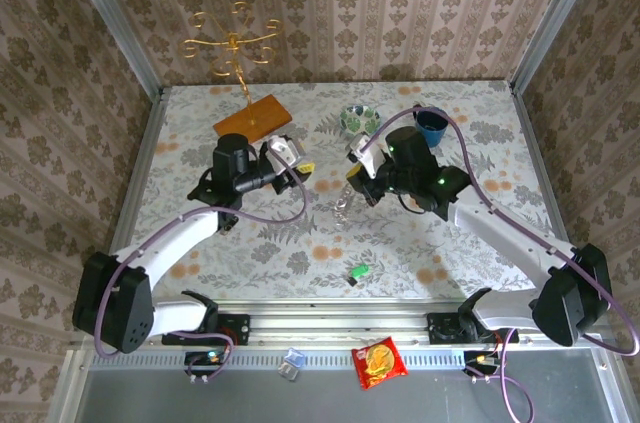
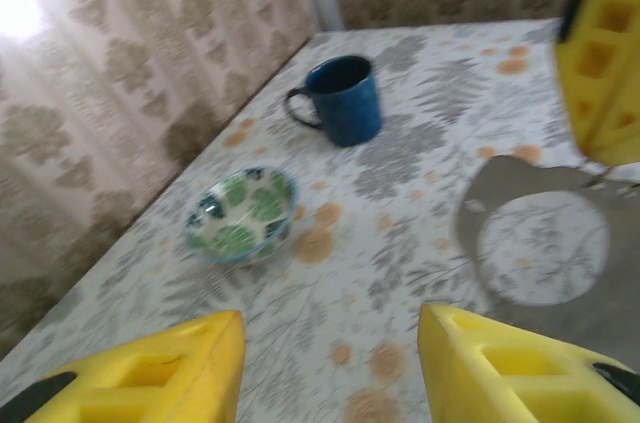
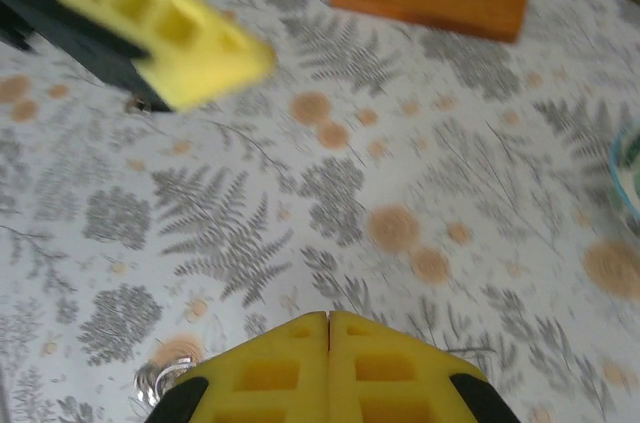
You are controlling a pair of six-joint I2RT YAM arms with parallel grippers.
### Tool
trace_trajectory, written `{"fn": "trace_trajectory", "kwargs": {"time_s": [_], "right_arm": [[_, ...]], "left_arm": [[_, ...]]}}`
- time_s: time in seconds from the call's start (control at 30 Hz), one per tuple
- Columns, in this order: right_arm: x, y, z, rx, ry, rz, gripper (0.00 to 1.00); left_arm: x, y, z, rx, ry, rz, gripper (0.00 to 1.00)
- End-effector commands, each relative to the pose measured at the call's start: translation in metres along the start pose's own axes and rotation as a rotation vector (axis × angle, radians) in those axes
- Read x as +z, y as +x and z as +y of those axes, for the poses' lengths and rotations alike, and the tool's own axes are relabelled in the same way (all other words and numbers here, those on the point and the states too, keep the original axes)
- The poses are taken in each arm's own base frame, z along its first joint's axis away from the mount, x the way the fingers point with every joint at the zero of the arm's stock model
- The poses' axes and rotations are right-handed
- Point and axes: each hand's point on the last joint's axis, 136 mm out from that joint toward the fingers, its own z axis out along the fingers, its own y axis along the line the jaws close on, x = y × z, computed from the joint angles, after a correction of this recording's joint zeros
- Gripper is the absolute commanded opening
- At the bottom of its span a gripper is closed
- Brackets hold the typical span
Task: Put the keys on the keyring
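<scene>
In the top view a small bunch of shiny metal keys (image 1: 342,208) hangs in the air above mid-table, just below both grippers. My right gripper (image 1: 354,169) holds it, its yellow fingers (image 3: 270,363) pressed together. A silver keyring (image 3: 158,380) peeks out at the lower left of those fingers. My left gripper (image 1: 303,165) faces the right one from the left and stands open (image 2: 330,328), with bare tablecloth between its yellow fingers. One of its fingers (image 3: 160,28) shows in the right wrist view.
A blue mug (image 1: 432,125) and a green-patterned bowl (image 1: 358,120) stand at the back, seen too as the mug (image 2: 340,98) and bowl (image 2: 240,213). A gold stand (image 1: 232,43) on a wooden base (image 1: 252,117) is back left. A small green object (image 1: 358,274) lies near the front.
</scene>
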Motion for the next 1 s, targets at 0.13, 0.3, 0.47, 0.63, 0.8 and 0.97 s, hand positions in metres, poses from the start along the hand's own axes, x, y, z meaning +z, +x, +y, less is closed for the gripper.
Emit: {"fn": "trace_trajectory", "kwargs": {"time_s": [0.13, 0.3, 0.47, 0.63, 0.8, 0.97], "right_arm": [[-0.003, -0.033, 0.035, -0.216, -0.213, -0.141, 0.0], [-0.004, -0.041, 0.043, -0.291, -0.257, -0.178, 0.0], [0.001, -0.039, 0.044, -0.299, -0.277, -0.171, 0.0], [0.004, -0.041, 0.047, -0.295, -0.307, -0.177, 0.0], [0.003, -0.046, 0.051, -0.299, -0.325, -0.2, 0.0], [0.015, -0.042, 0.053, -0.281, -0.355, -0.186, 0.0]], "left_arm": [[-0.004, -0.028, -0.043, -0.011, 0.274, -0.22, 0.42], [-0.006, -0.022, -0.057, -0.049, 0.349, -0.236, 0.36], [-0.007, -0.01, -0.066, -0.055, 0.37, -0.221, 0.36], [-0.009, -0.004, -0.076, -0.074, 0.428, -0.214, 0.3], [-0.009, 0.0, -0.081, -0.095, 0.477, -0.192, 0.3], [-0.008, 0.001, -0.083, -0.098, 0.499, -0.188, 0.29]]}}
